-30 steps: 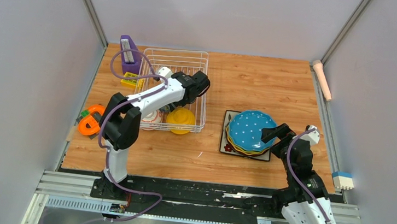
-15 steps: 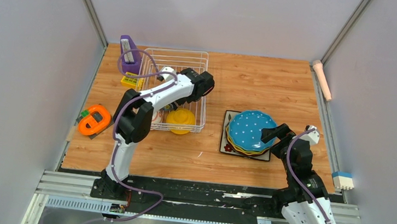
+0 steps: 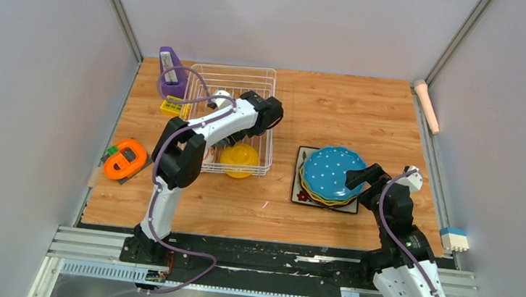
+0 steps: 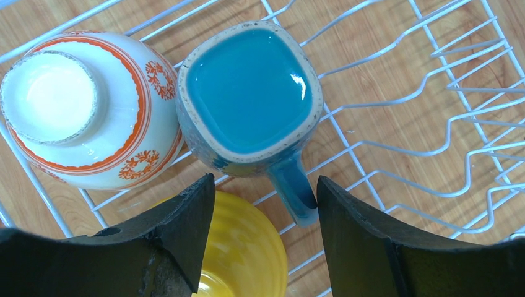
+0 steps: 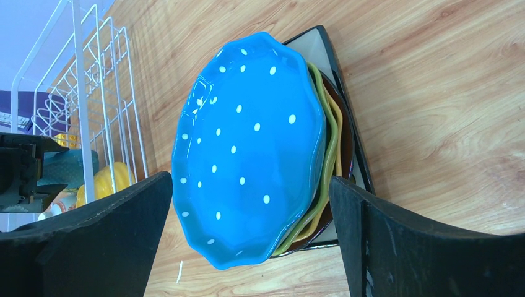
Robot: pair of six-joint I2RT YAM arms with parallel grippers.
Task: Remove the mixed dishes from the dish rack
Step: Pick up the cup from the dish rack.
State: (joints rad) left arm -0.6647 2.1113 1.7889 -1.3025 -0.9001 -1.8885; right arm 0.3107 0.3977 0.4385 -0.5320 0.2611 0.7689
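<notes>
Left gripper [image 4: 265, 183] is hovering over the mug handle in the dish rack [image 3: 252, 75], jaws partly open, gripping nothing.
Blue-grey mug [image 4: 247, 93] is sitting mouth-down in the rack, touching the upside-down red-and-white patterned bowl [image 4: 93, 111], with the yellow bowl [image 4: 241, 247] just beside; its handle is lying between the left fingers. Right gripper [image 5: 251, 180] is hanging wide open, empty, at the blue-dotted plate [image 5: 247, 148], which is topping the stack on the dark-rimmed square plate [image 5: 316, 43].

The left arm [image 3: 211, 123] reaches over the dish rack [image 3: 233, 67]; the blue-dotted plate [image 3: 329, 171] lies apart, right of the rack.
</notes>
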